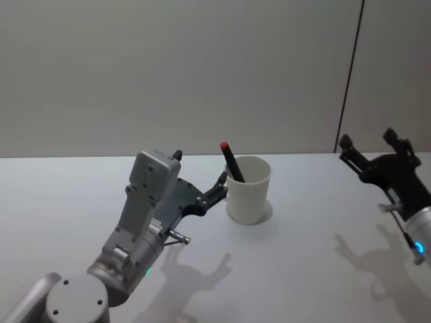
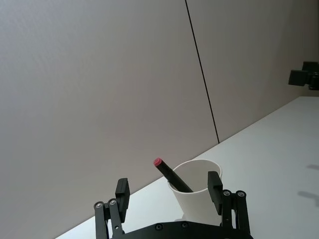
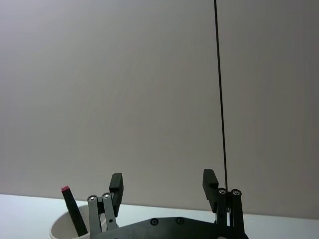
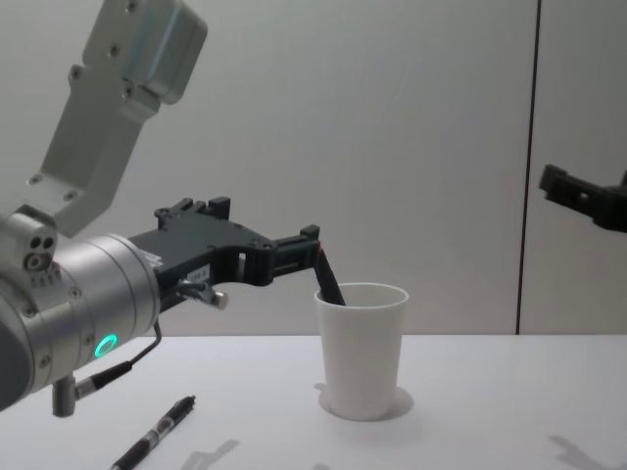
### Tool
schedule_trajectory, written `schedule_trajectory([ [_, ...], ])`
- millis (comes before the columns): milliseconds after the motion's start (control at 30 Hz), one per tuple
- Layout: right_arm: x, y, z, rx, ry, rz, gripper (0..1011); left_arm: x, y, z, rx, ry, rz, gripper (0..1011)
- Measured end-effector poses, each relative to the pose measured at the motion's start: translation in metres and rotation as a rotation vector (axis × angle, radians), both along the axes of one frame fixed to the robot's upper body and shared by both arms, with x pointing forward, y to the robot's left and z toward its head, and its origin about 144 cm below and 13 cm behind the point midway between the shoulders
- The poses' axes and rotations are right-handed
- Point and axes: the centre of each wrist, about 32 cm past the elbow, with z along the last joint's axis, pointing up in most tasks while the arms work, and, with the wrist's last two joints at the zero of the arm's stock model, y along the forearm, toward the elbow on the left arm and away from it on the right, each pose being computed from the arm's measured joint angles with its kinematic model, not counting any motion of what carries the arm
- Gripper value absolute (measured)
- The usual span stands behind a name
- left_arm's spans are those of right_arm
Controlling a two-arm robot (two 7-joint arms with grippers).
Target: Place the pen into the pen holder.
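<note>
Left gripper (image 2: 168, 184) splayed, level beside pen holder (image 1: 249, 196)

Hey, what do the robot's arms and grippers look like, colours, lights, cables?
The left arm is silver-grey with rounded joints, a boxy light-grey link, a green ring light and a thin looped cable. The right arm is silver with a blue light. The left gripper and right gripper are matte black, each with two linked fingers and small silver screws.
</note>
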Motion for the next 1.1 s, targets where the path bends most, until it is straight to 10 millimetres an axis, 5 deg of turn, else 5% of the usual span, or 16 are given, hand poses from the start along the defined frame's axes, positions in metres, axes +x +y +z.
schedule_trajectory([
  [1100,-0.031,-0.047,0.012,-0.036,0.187,-0.009,1002,0.000,0.000,0.000,0.000,0.000,0.000,1003],
])
